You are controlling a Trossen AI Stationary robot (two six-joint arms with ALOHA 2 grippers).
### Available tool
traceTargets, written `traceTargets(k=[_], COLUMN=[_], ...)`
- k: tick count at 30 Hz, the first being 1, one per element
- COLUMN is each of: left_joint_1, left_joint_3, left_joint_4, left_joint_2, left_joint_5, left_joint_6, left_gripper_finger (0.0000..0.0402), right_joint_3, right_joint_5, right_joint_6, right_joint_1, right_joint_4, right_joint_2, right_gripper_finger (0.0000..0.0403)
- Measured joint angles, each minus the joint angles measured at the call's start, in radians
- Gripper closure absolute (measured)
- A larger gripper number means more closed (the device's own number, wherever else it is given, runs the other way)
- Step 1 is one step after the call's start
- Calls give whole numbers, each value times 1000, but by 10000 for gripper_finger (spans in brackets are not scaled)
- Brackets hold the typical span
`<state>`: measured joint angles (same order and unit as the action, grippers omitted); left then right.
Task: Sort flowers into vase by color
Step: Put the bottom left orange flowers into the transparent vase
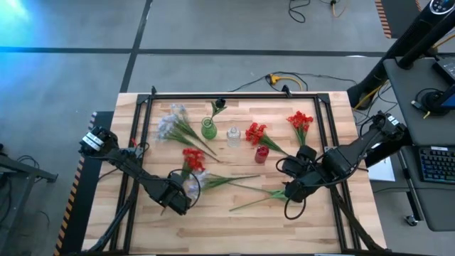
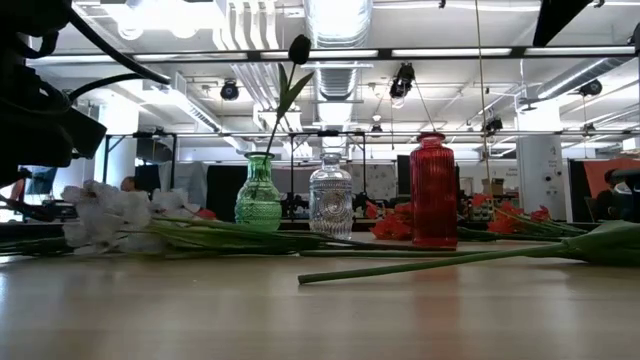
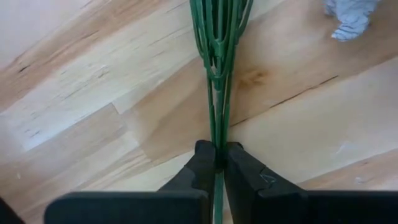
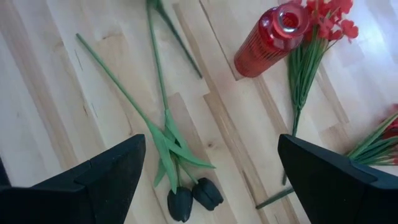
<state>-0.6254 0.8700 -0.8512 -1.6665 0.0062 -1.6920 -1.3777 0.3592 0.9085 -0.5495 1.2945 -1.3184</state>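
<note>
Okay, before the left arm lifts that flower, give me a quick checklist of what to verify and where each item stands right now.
1. Left pincer shut on the green stems: ok, the fingers pinch the bundle.
2. Which colour is held: cannot tell for sure; in the high view the red flower spray lies just ahead of that pincer.
3. Red vase upright with an open mouth: ok.
4. Green vase and clear vase upright: ok; the green one already holds a dark bud.
5. Right pincer out of the way: ok, open over the dark tulips.
</note>
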Motion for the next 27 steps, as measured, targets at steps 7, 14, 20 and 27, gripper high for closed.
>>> traceTargets(k=[7,14,20,27], left_joint_1=[0,0,-1,-18], left_joint_3=[0,-3,-4,-3], left_joint_4=[-15,-41,-86,-108], left_joint_2=[0,9,38,112], left_joint_5=[4,8,37,41], left_joint_6=[0,0,0,-3], left_gripper_finger=[400,401,401,401], right_joint_3=[0,0,0,0], right_joint_5=[24,34,34,36], right_joint_6=[-7,-6,-4,-2], right_joint_1=[0,0,0,0], right_joint_4=[0,0,0,-1], right_joint_2=[0,0,0,0], right_gripper_finger=[44,44,44,44])
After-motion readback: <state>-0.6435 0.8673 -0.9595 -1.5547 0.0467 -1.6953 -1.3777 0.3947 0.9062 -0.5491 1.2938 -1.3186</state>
